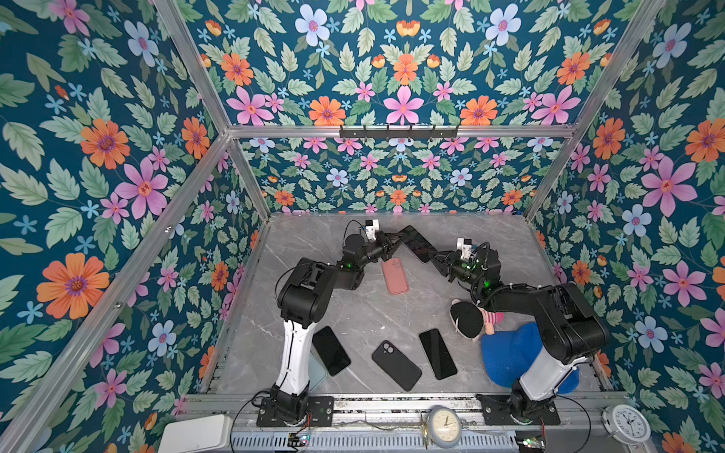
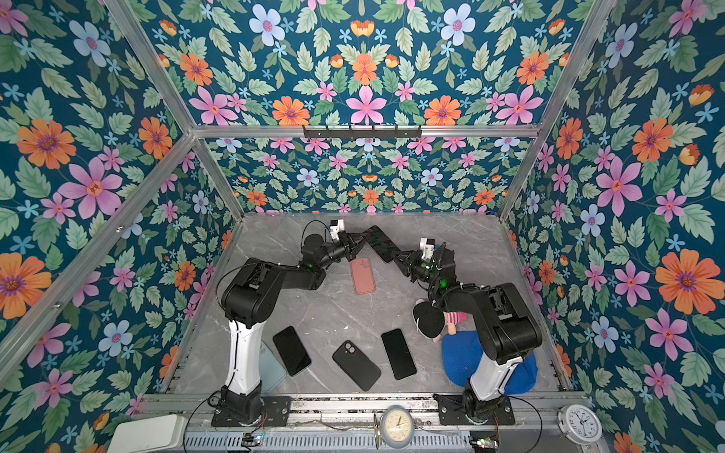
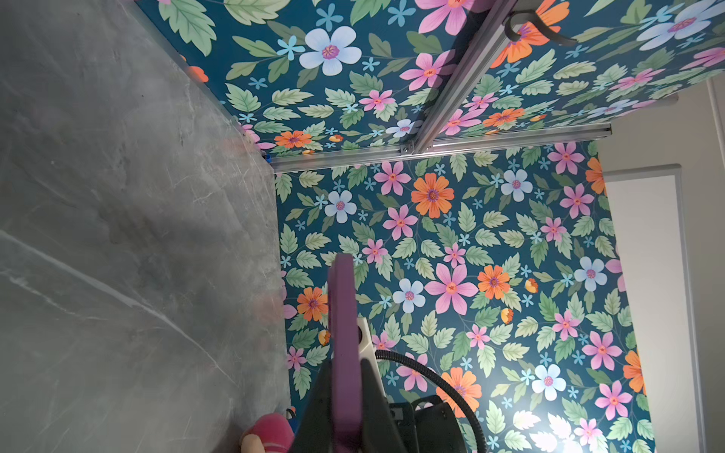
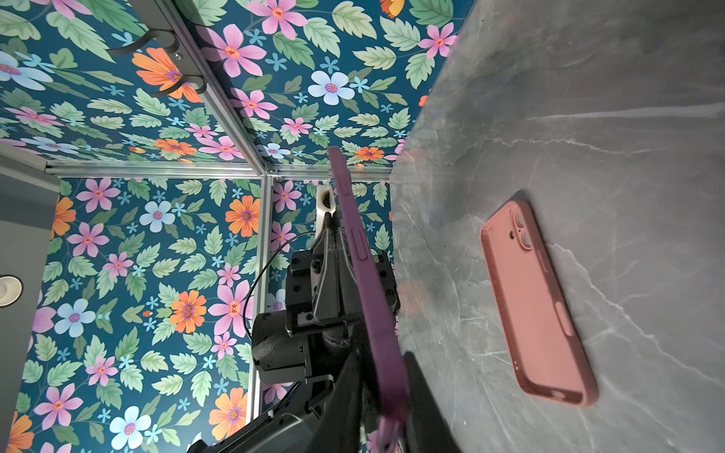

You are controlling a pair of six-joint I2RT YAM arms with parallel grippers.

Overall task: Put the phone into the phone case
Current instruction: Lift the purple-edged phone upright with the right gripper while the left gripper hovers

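Pale blue item [image 1: 318,372]: mostly hidden behind left arm's white link; case or phone, cannot tell. Blue cap [image 1: 506,353], plush toy [image 1: 467,318]: partly covered by right arm. Purple case [image 3: 344,333]: edge-on, blurred, near end cut off in left wrist view.

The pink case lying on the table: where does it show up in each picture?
Both top views: pink case, flat on the table, centre.
Left wrist: not in it.
Right wrist: on the table beside the purple-edged phone, at.
Shared landmark: that phone, held aloft, in all views.
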